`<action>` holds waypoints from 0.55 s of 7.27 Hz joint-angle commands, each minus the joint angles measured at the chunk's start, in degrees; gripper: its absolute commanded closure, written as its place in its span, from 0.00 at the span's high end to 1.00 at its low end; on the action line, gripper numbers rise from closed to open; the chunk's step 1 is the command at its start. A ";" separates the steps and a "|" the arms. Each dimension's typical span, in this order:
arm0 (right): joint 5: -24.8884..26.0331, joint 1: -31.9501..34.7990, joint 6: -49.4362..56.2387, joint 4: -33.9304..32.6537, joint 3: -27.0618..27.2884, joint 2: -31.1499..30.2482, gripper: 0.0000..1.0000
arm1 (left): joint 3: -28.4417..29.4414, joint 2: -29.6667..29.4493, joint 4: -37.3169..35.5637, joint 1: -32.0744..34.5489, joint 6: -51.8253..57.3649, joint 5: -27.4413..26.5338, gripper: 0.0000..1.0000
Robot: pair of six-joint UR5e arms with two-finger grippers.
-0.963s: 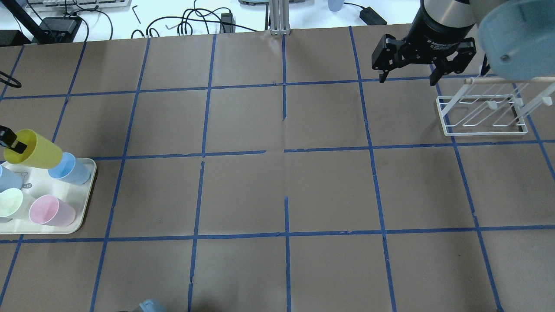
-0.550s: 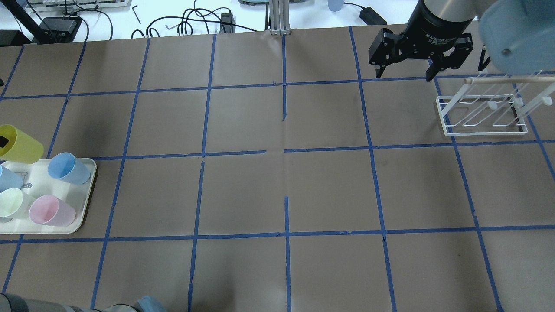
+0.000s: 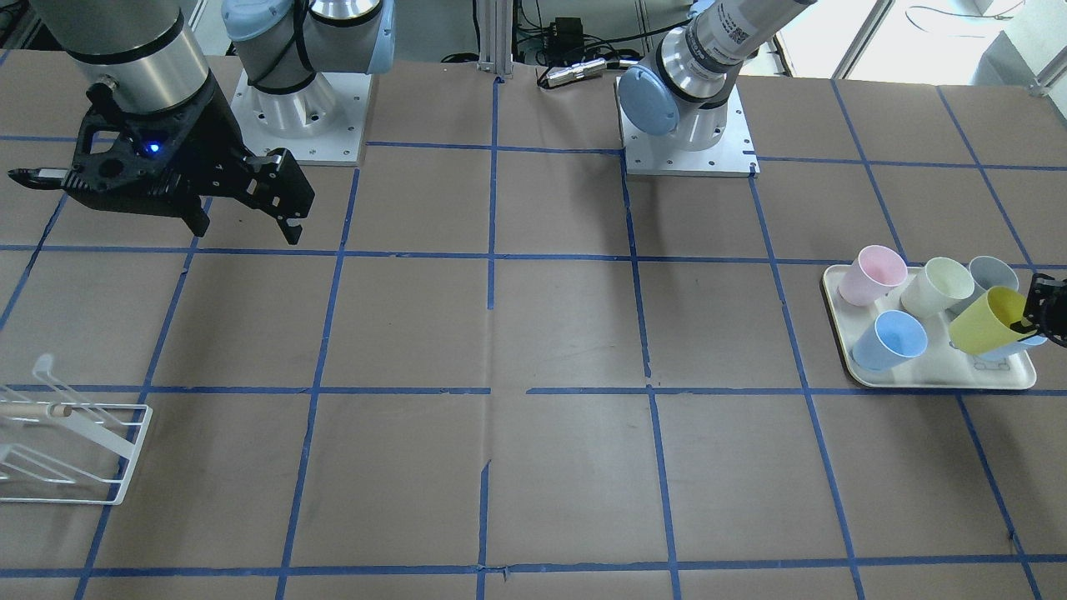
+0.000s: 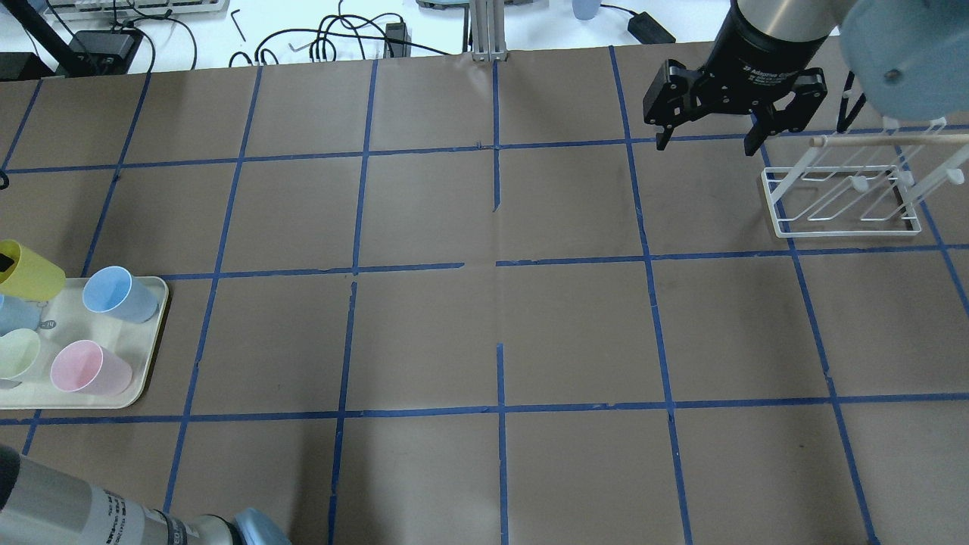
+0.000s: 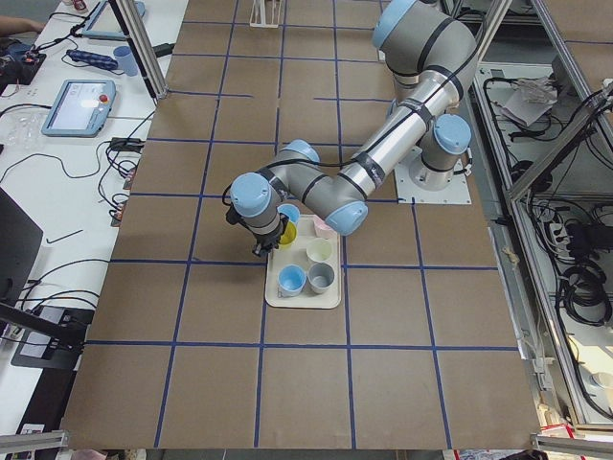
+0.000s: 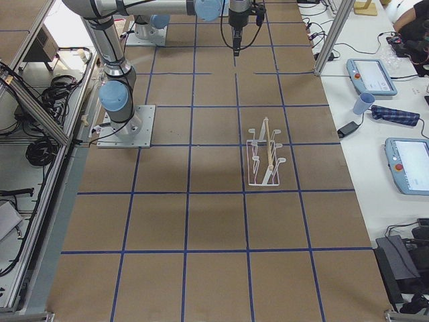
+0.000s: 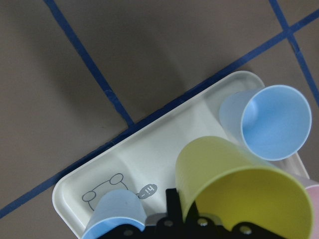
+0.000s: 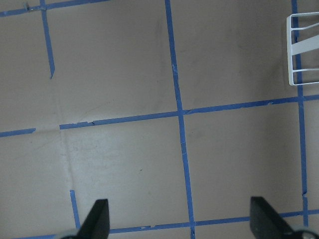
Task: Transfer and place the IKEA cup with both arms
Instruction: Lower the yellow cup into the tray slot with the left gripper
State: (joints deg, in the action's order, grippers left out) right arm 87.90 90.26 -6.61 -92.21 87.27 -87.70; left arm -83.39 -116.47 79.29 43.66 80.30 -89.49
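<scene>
Two grippers, one cup: the left gripper pinches the rim of the tilted yellow-green IKEA cup between its jaws, the tray just below them; the right gripper hangs well apart, jaws spread wide.

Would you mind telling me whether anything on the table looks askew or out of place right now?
Only the IKEA cup: the left gripper holds it tilted by its rim over the tray, while the other cups stand upright. Nothing looks spilled or damaged.
</scene>
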 commanded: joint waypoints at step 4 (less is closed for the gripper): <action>-0.45 0.00 0.02 0.37 -0.17 -0.02 1.00 | -5.18 -1.22 -5.35 0.37 1.27 -0.16 0.00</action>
State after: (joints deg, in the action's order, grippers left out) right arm 87.55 90.26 -6.63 -91.91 87.16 -87.75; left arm -86.45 -117.81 76.39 44.00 81.50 -89.58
